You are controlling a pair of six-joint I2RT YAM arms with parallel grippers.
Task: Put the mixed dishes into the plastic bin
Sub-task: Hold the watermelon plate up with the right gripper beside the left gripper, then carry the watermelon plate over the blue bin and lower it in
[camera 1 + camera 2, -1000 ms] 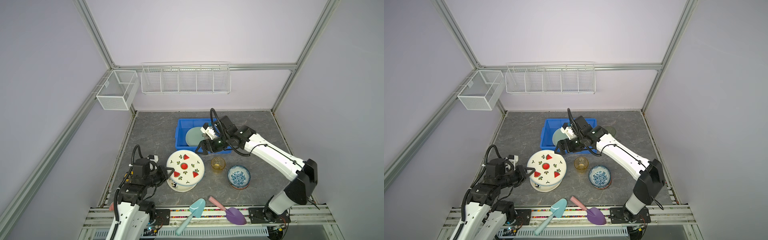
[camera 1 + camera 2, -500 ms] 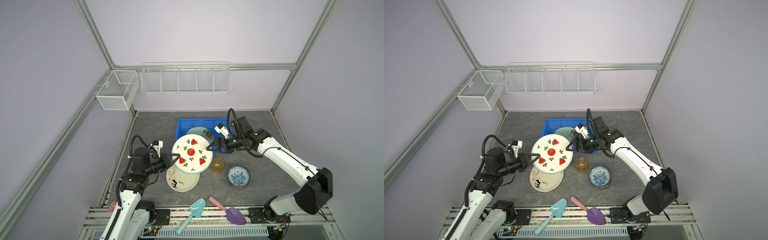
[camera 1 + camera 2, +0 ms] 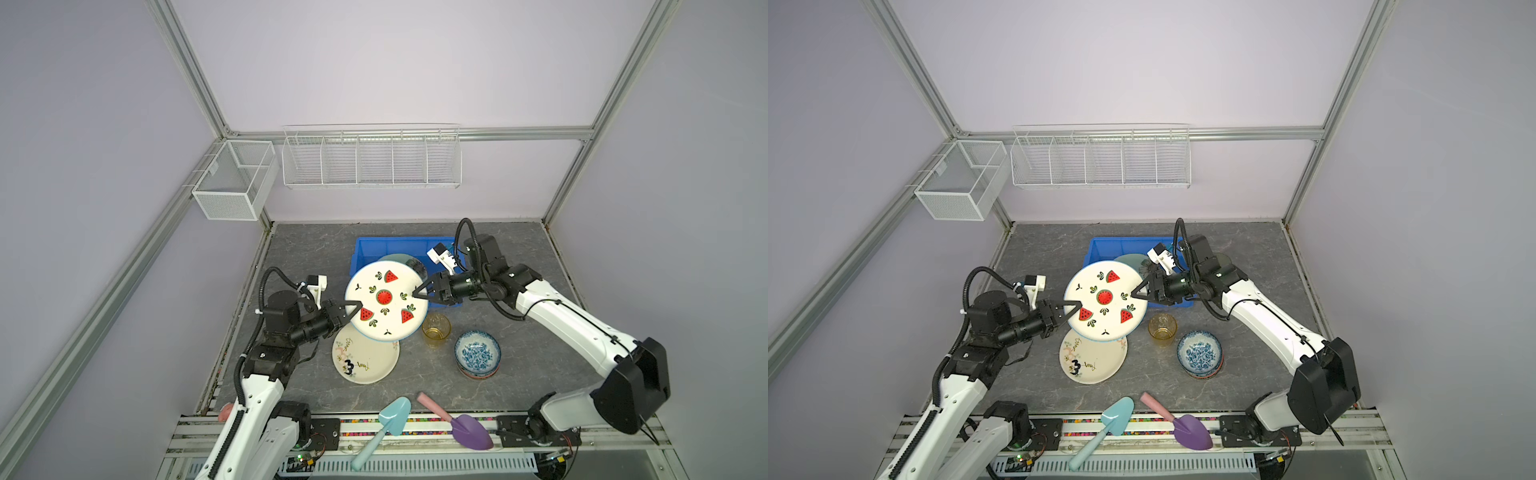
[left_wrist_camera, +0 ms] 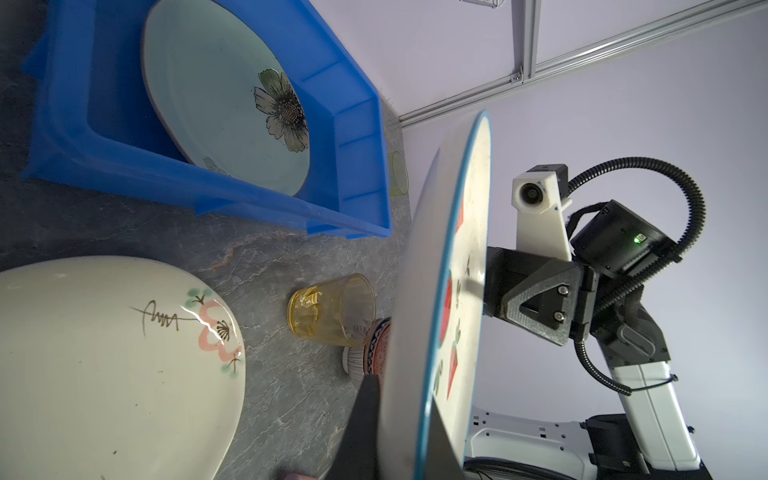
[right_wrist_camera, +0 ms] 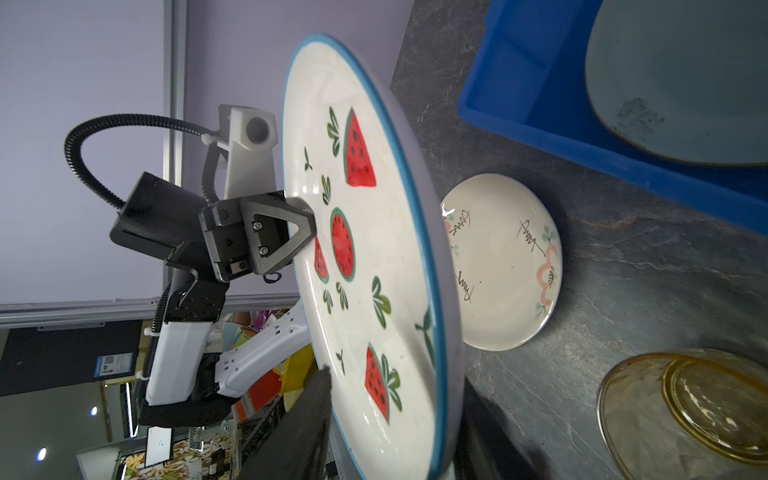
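Lifted off the cream plate since a second ago, the watermelon plate hangs just before the blue bin in both top views, the left end effector clamped on one rim, the right end effector straddling the opposite rim. Left wrist view: a green plate fills much of the bin. Right wrist view: whether that second grip has closed I cannot tell; better confirm it before the left lets go, then clear the bin wall and the amber glass.
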